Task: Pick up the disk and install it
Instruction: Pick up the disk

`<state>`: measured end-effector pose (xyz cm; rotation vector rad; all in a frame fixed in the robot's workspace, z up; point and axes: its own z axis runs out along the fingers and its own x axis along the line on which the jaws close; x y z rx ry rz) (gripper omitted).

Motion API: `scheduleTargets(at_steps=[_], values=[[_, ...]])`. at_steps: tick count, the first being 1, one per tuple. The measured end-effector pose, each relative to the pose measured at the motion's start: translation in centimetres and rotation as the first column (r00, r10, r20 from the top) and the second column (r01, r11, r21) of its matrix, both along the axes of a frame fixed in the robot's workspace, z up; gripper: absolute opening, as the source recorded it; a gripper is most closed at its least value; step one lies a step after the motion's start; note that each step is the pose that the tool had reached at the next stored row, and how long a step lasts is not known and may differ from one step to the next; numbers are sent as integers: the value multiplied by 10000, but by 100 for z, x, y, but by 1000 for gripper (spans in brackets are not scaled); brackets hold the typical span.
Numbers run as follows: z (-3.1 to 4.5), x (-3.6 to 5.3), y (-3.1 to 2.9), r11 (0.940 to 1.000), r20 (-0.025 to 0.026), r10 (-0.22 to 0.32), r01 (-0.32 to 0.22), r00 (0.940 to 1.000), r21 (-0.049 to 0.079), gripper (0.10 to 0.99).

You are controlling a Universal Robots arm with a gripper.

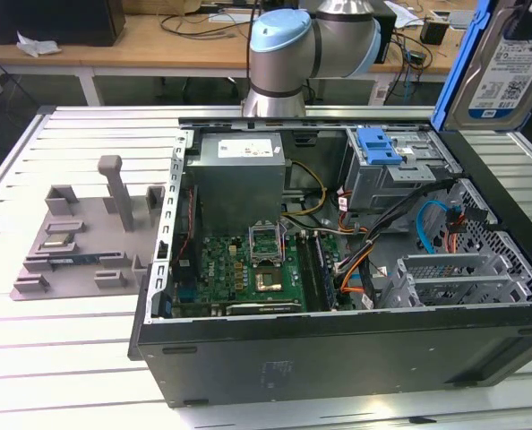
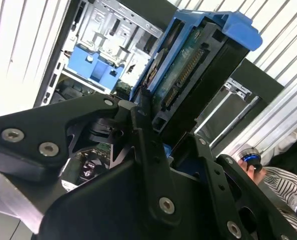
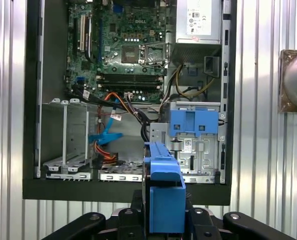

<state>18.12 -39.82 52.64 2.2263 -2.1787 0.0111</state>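
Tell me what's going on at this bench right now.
The robot arm has its end effector clamped on the disk, a silver drive in a blue carrier. It holds the disk in the air above the open computer case, near the far corner on the exterior view's right. In the first wrist view the disk is edge-on, roughly in line with the drive cage and its blue latch. The disk is not yet in the case.

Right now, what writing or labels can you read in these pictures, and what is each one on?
Label on the disk: barcodes and print, too blurred to quote.
White label on the power supply: print too small to read.
Sticker on the drive cage: too small to read.
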Motion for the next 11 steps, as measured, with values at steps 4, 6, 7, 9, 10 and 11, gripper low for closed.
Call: scheduleTargets(at_steps=[4,6,7,9,10,11], values=[[-1,0,-105,10000,0,0,0,10000,-1,369],[-2,0,-154,10000,0,0,0,10000,-1,369],[-3,0,-173,10000,0,0,0,10000,-1,369],[-3,0,-223,10000,-1,0,0,10000,-2,369],[-3,0,-240,10000,-1,0,0,10000,-3,369],[-3,0,-262,10000,0,0,0,10000,-3,369]])
